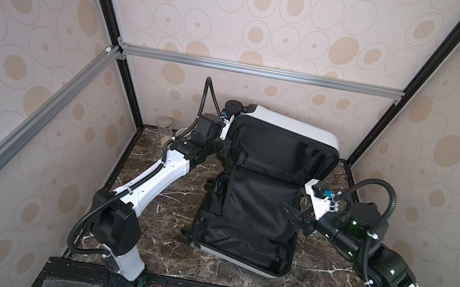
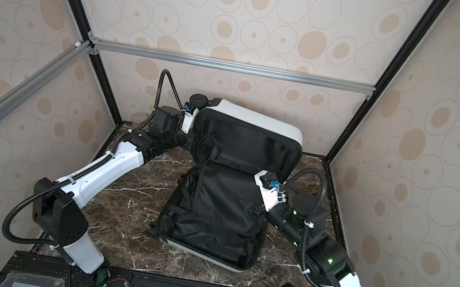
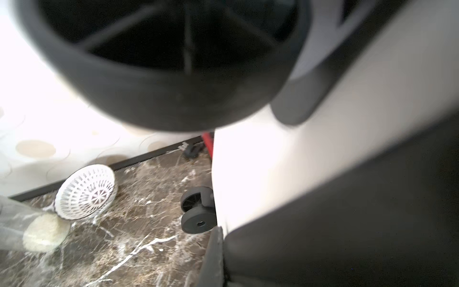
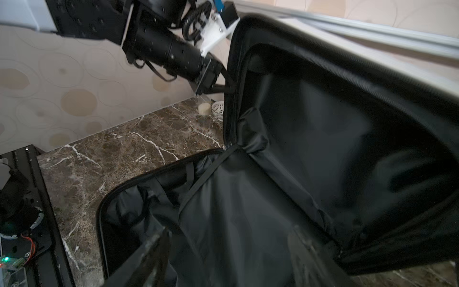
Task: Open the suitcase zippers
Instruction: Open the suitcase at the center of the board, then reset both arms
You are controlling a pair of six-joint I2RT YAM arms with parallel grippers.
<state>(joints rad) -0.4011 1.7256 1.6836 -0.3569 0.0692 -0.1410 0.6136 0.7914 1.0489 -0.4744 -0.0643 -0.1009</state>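
An open suitcase (image 2: pixel 258 118) lies mid-frame on the marbled tabletop (image 2: pixel 129 197), its black-lined lid tilted up toward the back wall. The left gripper (image 2: pixel 190 140) sits at the lid's left edge. The right gripper (image 2: pixel 248 213) hangs over the lower half's right rim.

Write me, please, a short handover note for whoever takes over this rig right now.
Left pincer: shut on the rim of the suitcase lid, apparently holding it up.
Right pincer: open and empty, over the lower half's black lining.
Suitcase: on the marble tabletop, lower half lying flat, lid standing roughly upright.
Done: the zipper band is parted along all the seam that shows, and the case is open.
Left: probably only to release the lid gently, since it may drop, and to withdraw both arms.
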